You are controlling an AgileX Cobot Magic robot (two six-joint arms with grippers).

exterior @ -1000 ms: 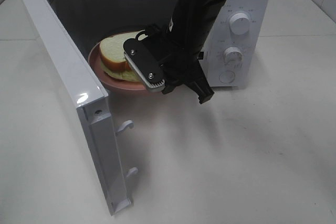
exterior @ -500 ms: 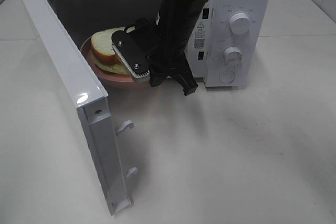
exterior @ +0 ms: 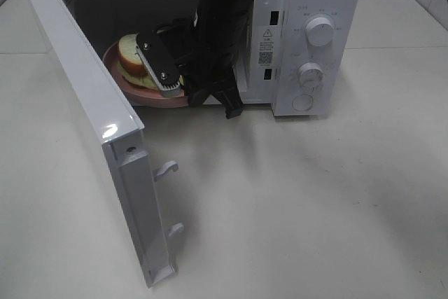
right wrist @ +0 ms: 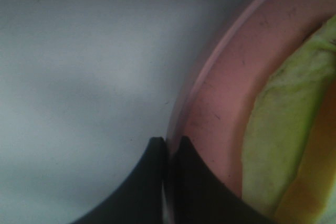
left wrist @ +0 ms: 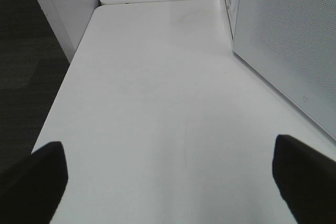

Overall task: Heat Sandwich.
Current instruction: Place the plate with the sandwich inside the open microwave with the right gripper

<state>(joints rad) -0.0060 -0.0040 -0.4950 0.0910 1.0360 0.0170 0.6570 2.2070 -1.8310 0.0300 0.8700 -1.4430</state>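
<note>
The sandwich (exterior: 128,56), pale bread over green leaves, lies on a round pink plate (exterior: 143,94) just inside the mouth of the open white microwave (exterior: 308,33). My right gripper (exterior: 183,90) reaches in from above and is shut on the plate's near rim. The right wrist view shows its dark fingertips (right wrist: 168,142) pinched on the pink plate rim (right wrist: 226,98), with the sandwich's lettuce (right wrist: 278,140) beside them. My left gripper (left wrist: 168,182) stands wide open over bare table, holding nothing; it does not show in the exterior view.
The microwave door (exterior: 91,103) swings out to the left toward the front, with its latch hooks (exterior: 168,167) on the inner edge. The control panel with two knobs (exterior: 318,31) is on the right. A microwave side wall (left wrist: 283,40) stands beside my left gripper.
The right arm has carried the plate with the sandwich to the left and deeper into the microwave cavity. The grip on the rim is unchanged.
</note>
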